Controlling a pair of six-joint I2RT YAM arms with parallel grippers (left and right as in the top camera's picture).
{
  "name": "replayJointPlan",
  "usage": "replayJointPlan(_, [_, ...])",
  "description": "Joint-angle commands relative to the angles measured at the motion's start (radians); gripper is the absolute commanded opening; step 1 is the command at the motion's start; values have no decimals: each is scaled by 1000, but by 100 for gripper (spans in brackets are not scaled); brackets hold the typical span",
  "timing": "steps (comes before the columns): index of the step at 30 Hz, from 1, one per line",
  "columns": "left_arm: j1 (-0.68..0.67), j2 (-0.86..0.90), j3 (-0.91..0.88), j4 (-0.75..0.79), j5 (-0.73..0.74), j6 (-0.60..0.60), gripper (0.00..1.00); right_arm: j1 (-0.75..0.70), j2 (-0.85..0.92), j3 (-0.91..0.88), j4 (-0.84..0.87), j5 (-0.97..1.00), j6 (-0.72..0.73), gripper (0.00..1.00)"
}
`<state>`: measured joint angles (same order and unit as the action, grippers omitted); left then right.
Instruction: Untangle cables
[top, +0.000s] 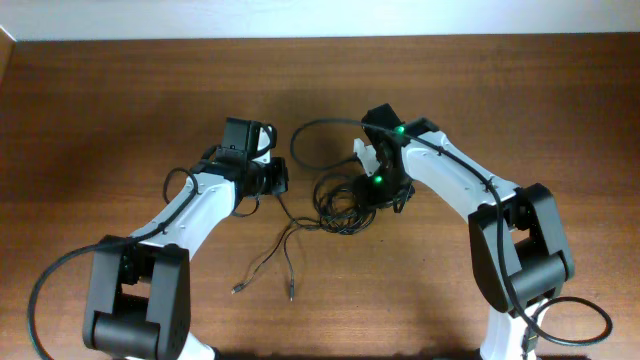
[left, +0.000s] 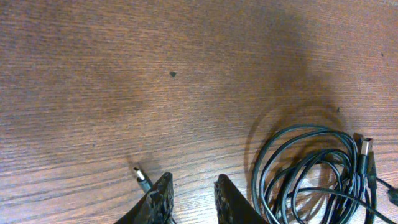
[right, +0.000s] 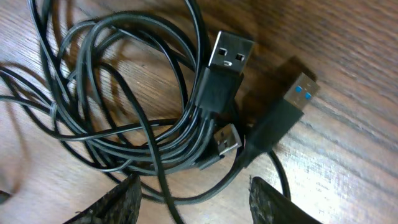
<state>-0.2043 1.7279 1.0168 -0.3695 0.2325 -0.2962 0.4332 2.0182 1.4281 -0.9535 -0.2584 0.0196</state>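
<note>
The cables (top: 343, 208) lie heaped in a loose coil near the middle of the counter (top: 120, 100), a little toward its right side and well apart from every edge. Two thin strands trail out toward the near edge and end in small connectors, one (top: 237, 288) beside the other (top: 291, 296), on bare wood between the two arm bases. Wide bare wood stretches along the far half and both sides. A pale strip (top: 300, 15) runs beyond the far edge.

The left arm (top: 190, 215) reaches in from the near left corner with its wrist bent down, and the left jaws hang just left of the heap. In the left wrist view its fingertips (left: 163, 190) stand a narrow gap apart with only wood grain between them, so they look released and grasp nothing visible, though their lower part is cut off by the frame. A small plug (left: 142, 178) lies just beside the outer face of one fingertip.

The right arm (top: 455, 180) comes from the near right corner with its elbow folded, and the right jaws point down over the heap's right side. Its fingertips (right: 121, 202) stand wide apart and released, with one strand running between them unpinched. Just ahead lie a flat USB plug (right: 227, 53), a blue-tongued plug (right: 301, 90) and a smaller plug (right: 227, 140), close together.

The counter is dark reddish-brown wood with fine grain and a small dark speck (left: 173, 74).
</note>
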Motion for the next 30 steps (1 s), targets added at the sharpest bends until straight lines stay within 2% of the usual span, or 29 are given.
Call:
replayJointPlan(1, [3,11,-2,2,12,-6,24,6,-14,-34,27,5,-94,13])
replayJointPlan(3, [3,11,-2,3,12,-6,24,6,-14,-34,15,-50,-91,4])
replayJointPlan(6, [3,11,-2,9,15,-6,23,-3,-24,11,-11,-248,-92,4])
replayJointPlan(9, [7,11,-2,10,39,-6,24,-35,-30,184,-124,-519,-94,4])
replayJointPlan(12, [34,11,-2,6,61,-6,24,-37,-30,263,-158,-554,-94,4])
replayJointPlan(14, [60,11,-2,-3,87,-6,24,-41,-30,258,-162,-468,-93,4])
replayJointPlan(15, [69,11,-2,-7,87,-6,24,-41,-30,258,-171,-430,-90,14])
replayJointPlan(16, [76,11,-2,-11,87,-14,24,-41,-30,258,-185,-402,-90,34])
replayJointPlan(17, [84,11,-2,-16,86,-34,24,-41,-30,258,-189,-402,-90,49])
replayJointPlan(18, [89,11,-2,-18,86,-34,25,-41,-30,258,-188,-402,-90,52])
replayJointPlan(21, [107,11,-2,-30,86,-56,28,-19,-30,257,-178,-396,-91,51])
replayJointPlan(23, [122,11,-2,-37,86,-60,28,18,-25,257,-154,-349,-91,45])
replayJointPlan(27, [182,11,-2,-71,83,-109,28,131,19,257,-75,-119,-90,36])
replayJointPlan(30, [186,11,-2,-77,83,-112,29,184,86,257,-5,62,-45,37])
